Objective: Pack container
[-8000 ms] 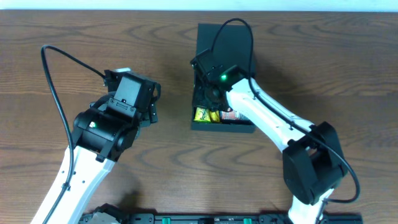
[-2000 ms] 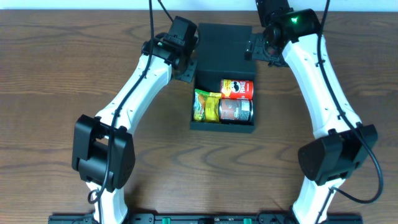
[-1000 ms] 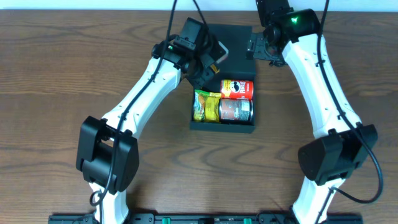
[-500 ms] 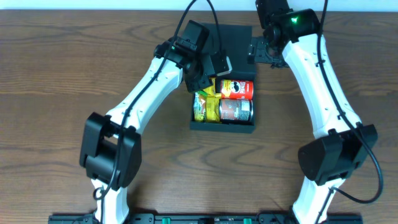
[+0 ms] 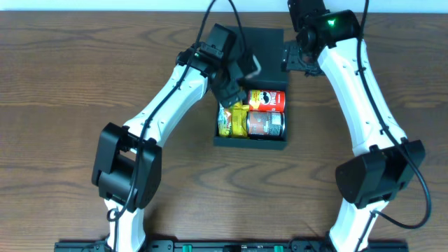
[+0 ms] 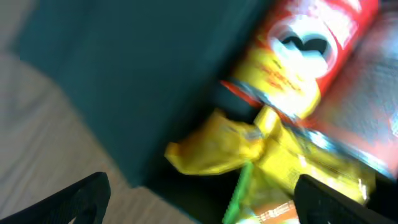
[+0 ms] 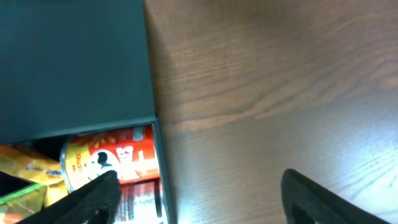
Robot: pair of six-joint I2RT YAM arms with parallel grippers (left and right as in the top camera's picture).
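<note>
1. The container (image 5: 250,142) sits at the upper centre of the overhead frame. Its long axis runs top to bottom, with the lid (image 5: 266,40) at the top end and the open compartment below.
2. The compartment holds a red can (image 5: 267,100), a grey can (image 5: 266,124), two yellow packets and a green one.
3. The left gripper (image 5: 245,72) — fingers spread, holding nothing — hovers over the seam between lid and compartment.
4. The right gripper (image 5: 292,57), also spread and empty, hangs beside the lid's right edge.
5. Probably only closing remains. The lid would fold down-frame, and the right gripper looks better placed — the left one is in the lid's way.
</note>
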